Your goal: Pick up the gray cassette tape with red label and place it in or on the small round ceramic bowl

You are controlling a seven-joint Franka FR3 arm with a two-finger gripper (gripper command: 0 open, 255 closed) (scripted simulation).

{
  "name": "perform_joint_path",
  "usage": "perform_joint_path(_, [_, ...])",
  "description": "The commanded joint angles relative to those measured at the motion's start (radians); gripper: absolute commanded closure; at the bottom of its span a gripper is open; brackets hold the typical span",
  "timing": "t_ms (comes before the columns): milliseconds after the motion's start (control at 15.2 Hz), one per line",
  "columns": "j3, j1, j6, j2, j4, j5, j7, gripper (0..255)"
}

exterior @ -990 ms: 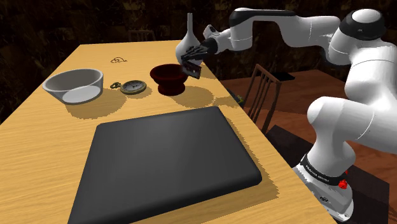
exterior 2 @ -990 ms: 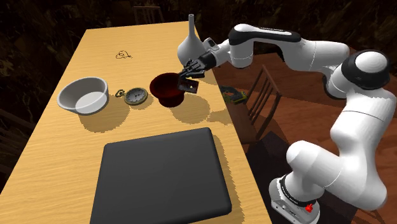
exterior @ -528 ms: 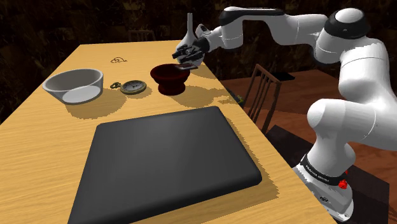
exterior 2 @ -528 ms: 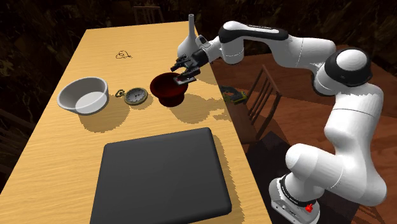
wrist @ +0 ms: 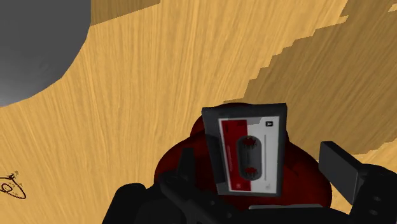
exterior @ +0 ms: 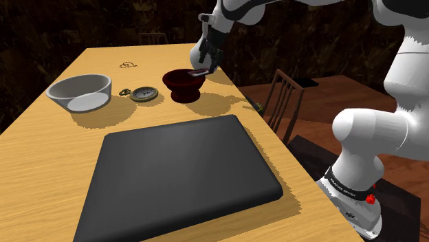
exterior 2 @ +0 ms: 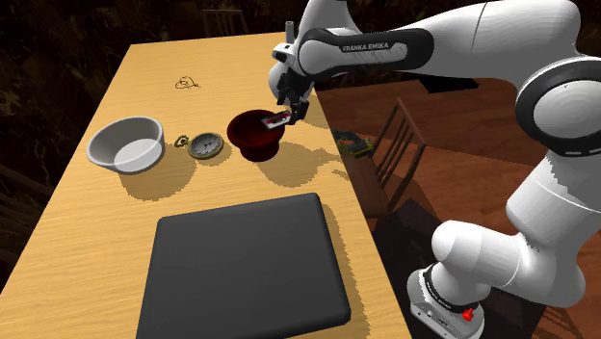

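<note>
Cassette tape (wrist: 250, 149), grey with a red-and-white label, faces label-up over the dark red bowl (wrist: 299, 167). In the second exterior view it hangs or rests at the side of the bowl's rim nearer the arm (exterior 2: 280, 120); I cannot tell whether it has settled inside yet. The gripper (wrist: 261, 156) is released just above it, fingers spread, and the one on the label's far side stands clear of the case. The step in hand looks like grasping the tape again, to lift it off the bowl. To end it well, the fingers should close on the tape before the hand rises, so that neither pad catches an edge and flips the cassette tape out over the rim. A sideways pull would risk nudging the bowl or the white vase (exterior 2: 275, 72) just behind it. Farther along the surface (exterior: 41, 151) lie a pocket watch (exterior: 144, 94), a grey bowl (exterior: 65, 96) and a black mat (exterior: 179, 172), all well apart from the work.
</note>
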Motion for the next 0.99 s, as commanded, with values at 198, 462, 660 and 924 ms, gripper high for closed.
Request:
perform_joint_path(198, [-0.050, 0.061, 0.047, -0.028, -0.021, -0.059, 0.041, 0])
perform_joint_path(462, [-0.055, 0.068, 0.053, -0.033, -0.023, -0.064, 0.045, 0])
perform_joint_path(660, [-0.055, 0.068, 0.053, -0.033, -0.023, -0.064, 0.045, 0])
perform_joint_path(924, [-0.054, 0.067, 0.053, -0.032, -0.024, -0.063, 0.044, 255])
